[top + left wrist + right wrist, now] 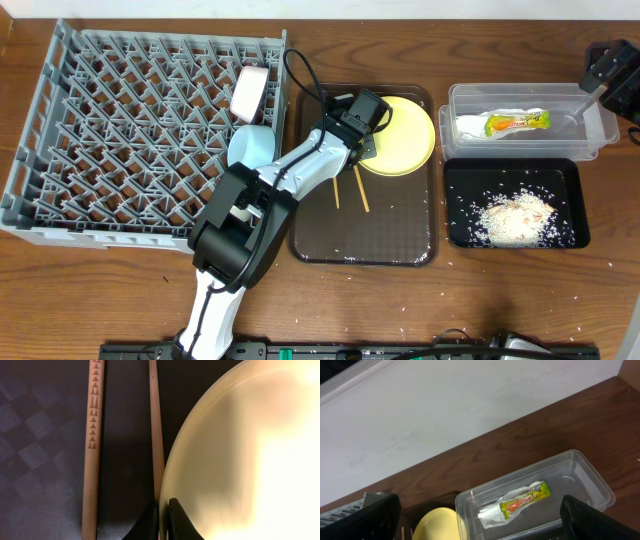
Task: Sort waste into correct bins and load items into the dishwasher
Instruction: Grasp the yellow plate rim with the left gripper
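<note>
My left gripper [163, 510] is shut on the left rim of the round yellow plate [405, 135], which lies at the back of the brown serving tray [400, 245]. Two wooden chopsticks [347, 187] lie on that tray beside the plate, and they also show in the left wrist view [92, 435]. The grey dish rack [120, 130] holds a white bowl [248, 92] on edge and a light blue bowl [250, 145]. The wrapper [505, 123] lies in the clear tub [600, 135]. Rice scraps [515, 215] lie in the black tray [460, 180]. My right gripper [605, 65] is open and empty above the tub. I do not see the small pale cup.
The left arm crosses the rack's right side and the serving tray's left part. Loose crumbs lie on the wooden table near the front edge. In the right wrist view a pale wall runs behind the table's back edge.
</note>
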You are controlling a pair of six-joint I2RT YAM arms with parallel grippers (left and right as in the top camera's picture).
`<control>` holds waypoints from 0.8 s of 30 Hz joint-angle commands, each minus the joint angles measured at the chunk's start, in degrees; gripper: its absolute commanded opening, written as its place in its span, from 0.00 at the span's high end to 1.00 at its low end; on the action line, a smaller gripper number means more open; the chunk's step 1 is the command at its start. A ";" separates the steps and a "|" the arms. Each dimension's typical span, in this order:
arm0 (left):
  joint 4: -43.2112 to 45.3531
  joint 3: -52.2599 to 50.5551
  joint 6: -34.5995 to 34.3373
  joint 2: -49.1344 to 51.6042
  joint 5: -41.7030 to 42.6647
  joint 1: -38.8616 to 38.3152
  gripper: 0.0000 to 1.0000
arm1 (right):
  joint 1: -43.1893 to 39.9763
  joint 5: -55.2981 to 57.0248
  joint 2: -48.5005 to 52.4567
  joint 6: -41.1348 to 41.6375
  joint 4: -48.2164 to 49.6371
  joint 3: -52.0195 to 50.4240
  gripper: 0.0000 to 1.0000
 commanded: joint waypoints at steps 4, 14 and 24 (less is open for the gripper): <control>-1.31 0.44 -0.20 -3.30 1.01 0.20 0.93 | -0.20 0.35 0.00 0.52 0.09 0.02 0.01; -2.25 0.44 -0.09 -6.78 7.76 0.72 0.92 | -0.20 0.35 0.00 0.52 0.09 0.02 0.01; -2.10 0.44 -0.02 -6.80 25.55 8.13 0.93 | -0.22 0.35 0.00 0.52 0.09 0.04 0.01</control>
